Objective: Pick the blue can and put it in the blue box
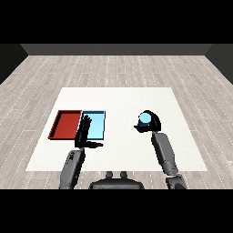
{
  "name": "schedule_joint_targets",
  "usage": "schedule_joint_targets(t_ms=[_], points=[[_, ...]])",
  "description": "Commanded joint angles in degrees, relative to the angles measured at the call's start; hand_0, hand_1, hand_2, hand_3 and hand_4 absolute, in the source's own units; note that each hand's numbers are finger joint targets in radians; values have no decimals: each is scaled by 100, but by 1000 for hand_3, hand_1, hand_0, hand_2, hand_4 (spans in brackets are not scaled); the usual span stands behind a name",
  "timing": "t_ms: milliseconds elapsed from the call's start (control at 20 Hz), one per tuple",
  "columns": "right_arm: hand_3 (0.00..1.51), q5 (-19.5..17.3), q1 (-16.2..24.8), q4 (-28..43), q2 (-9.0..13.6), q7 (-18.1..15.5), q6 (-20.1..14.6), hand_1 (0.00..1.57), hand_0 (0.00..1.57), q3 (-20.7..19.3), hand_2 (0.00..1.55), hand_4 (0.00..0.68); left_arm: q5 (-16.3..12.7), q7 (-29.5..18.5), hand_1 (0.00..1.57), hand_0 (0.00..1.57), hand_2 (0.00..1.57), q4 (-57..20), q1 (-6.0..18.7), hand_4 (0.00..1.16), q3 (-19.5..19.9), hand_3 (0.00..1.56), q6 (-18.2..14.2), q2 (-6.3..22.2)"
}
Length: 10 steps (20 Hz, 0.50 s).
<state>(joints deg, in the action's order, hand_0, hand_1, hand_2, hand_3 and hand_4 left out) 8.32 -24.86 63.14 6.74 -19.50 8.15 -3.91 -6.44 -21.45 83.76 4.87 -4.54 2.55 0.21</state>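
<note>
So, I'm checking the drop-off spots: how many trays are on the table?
2. The red tray lies at the table's left; the light blue tray lies right beside it, partly covered by the left hand. None seems hidden.

I have only one view, the head view. It looks from above the robot's shoulders, down and forward across the white surface (123,98), facing toward 12 o'clock, where grey plank floor (113,68) meets a dark wall. The camera stands rather far, so the whole surface fits inside the view. The left forearm (73,167) enters from about 7 o'clock and the right forearm (164,154) from about 5 o'clock. No second view is given, so nothing is shared.
</note>
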Motion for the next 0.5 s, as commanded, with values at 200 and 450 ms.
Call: schedule_joint_targets(t_ms=[200,450], points=[[1412,-255,0,727,-653,265,-904,1431,1431,765,1437,654,-4,48,0,0,0,-203,120,0,-187,0,-28,55],[1403,7,357,1209,-667,268,-1812,1424,1424,1878,1425,652,-205,-348,0,0,0,-1079,621,0,-784,0,-555,-21]])
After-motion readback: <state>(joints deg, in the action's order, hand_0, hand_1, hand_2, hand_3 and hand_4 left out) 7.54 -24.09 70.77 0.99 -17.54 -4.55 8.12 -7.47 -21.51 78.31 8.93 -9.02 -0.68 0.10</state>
